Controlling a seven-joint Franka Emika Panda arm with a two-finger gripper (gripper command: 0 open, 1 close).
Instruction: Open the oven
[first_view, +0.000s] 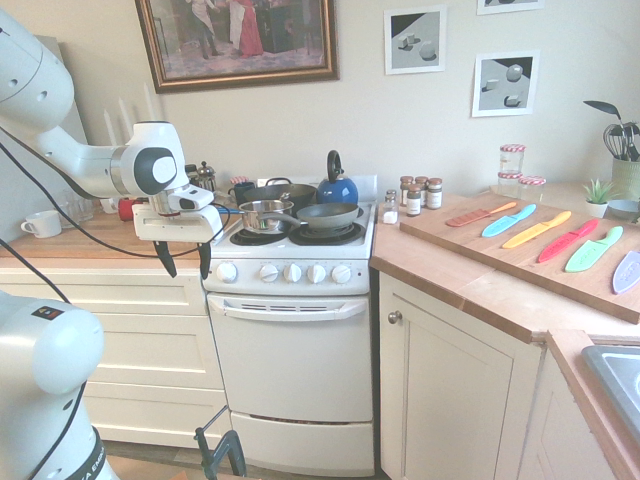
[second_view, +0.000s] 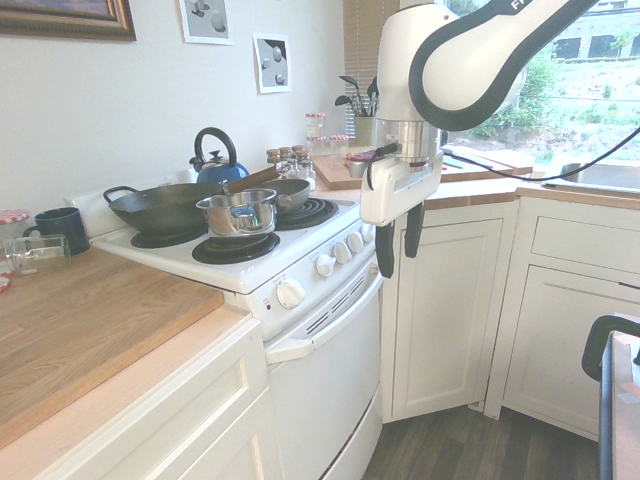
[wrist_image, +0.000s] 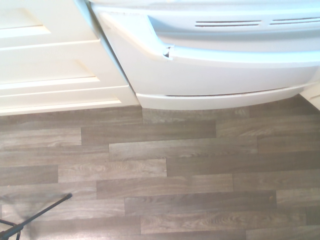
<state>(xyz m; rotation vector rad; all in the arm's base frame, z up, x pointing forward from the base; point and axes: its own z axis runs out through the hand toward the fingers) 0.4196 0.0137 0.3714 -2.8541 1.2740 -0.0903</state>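
"F" and "EMI" on the arm (first_view: 85, 165)

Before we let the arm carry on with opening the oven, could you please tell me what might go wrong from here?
The open hand hangs above the height of the bar handle, so lowering it off-line could knock a fingertip against the handle or a knob.

The saucepan and frying pan rest on the burners; a hard tug on the door might shake them.
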